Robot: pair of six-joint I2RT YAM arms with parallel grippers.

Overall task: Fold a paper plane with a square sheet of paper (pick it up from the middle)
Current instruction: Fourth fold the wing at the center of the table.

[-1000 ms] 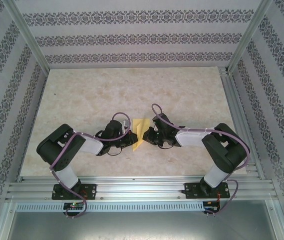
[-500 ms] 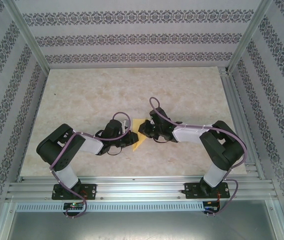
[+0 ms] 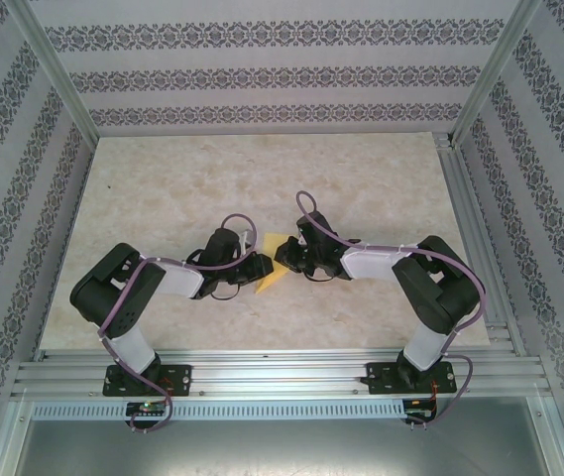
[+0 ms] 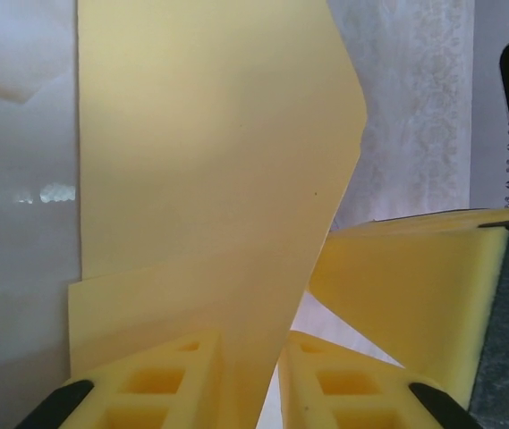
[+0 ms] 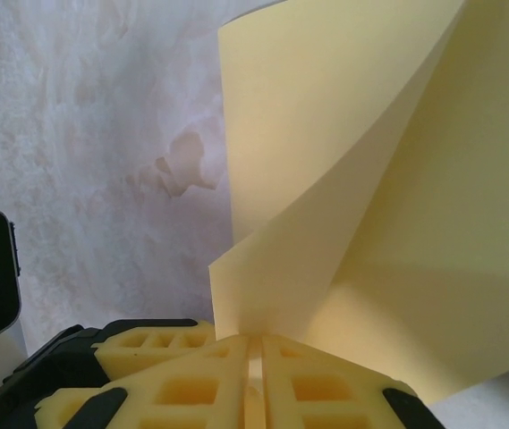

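Paper pinched in right gripper; left gripper parted around its edge.

The top camera hangs high behind the arm bases, looking down towards twelve o'clock over the whole table. Each wrist camera rides just behind its own fingers, very close in. The left one faces three o'clock and the right nine o'clock, and all three views share the yellow sheet of paper mid-table.
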